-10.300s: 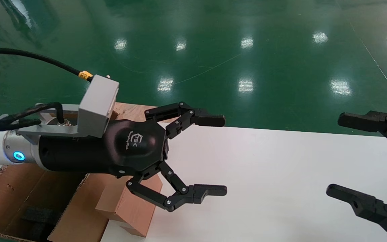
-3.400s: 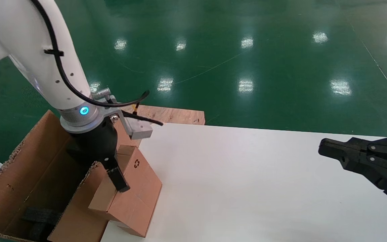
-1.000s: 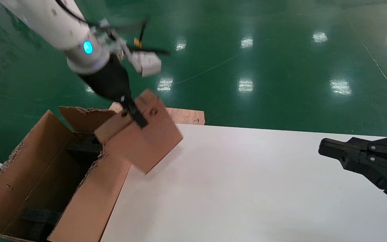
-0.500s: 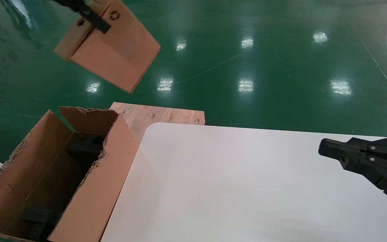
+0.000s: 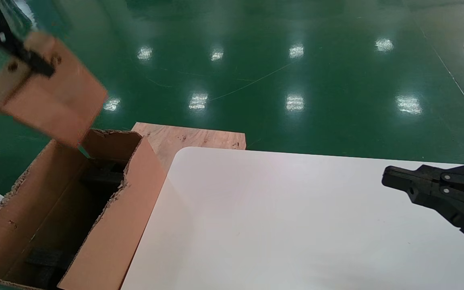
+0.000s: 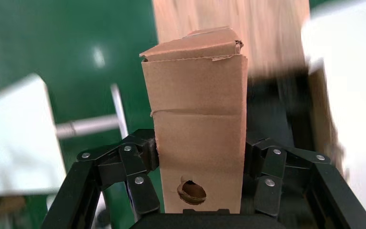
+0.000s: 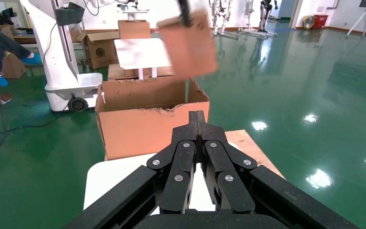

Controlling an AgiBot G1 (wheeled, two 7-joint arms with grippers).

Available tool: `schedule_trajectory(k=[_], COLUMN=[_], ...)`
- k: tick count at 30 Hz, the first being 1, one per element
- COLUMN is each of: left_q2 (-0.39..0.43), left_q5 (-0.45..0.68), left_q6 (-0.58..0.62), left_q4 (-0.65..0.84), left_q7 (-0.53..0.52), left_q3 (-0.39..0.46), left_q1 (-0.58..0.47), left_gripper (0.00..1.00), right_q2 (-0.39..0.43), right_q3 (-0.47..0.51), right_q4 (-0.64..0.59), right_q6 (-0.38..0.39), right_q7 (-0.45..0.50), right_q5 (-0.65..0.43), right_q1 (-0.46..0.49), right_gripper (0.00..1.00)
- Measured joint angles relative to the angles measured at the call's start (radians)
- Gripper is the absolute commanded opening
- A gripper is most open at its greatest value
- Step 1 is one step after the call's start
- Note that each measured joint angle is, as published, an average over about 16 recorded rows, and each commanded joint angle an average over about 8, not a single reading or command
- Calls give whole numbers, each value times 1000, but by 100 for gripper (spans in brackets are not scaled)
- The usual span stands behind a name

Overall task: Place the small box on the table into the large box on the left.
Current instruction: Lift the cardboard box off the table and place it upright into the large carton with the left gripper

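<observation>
Small box (image 5: pixel 50 92) hangs in the air at the far left of my head view, clamped between the fingers of the left gripper (image 6: pixel 200 164) and tilted above the far end of the large box (image 5: pixel 107 237). My left wrist camera shows the small box (image 6: pixel 198 119) squeezed on two opposite sides, its round punched hole facing the camera near the palm. The large box stands open on the left, its near side wall just beside the table (image 5: pixel 296 225), its flap edges torn and ragged. Inside it I can see black foam pieces (image 5: pixel 42 259) at the near end and more dark foam at the far end. A plywood board (image 5: pixel 193 139) lies beyond the table's far left corner. My right gripper (image 5: pixel 393 179) hovers over the table's right side, fingers pressed together on nothing, as the right wrist view (image 7: pixel 196 125) confirms.
</observation>
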Motion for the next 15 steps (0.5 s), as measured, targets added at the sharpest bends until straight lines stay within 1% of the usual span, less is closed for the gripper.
schedule_trajectory(k=[8,15], left_q2=[-10,-21], left_q5=[23,43], left_q6=[73,75], left_q4=[62,104], left_q7=[-5,-37], left_q3=[27,47], left_q1=[79,153], left_gripper=[0,0], right_q2=[0,0], right_q3=[0,0], right_q4=[0,0], right_q6=[0,0], right_q7=[0,0], right_q5=[0,0], right_q1=[0,0], right_gripper=[0,0])
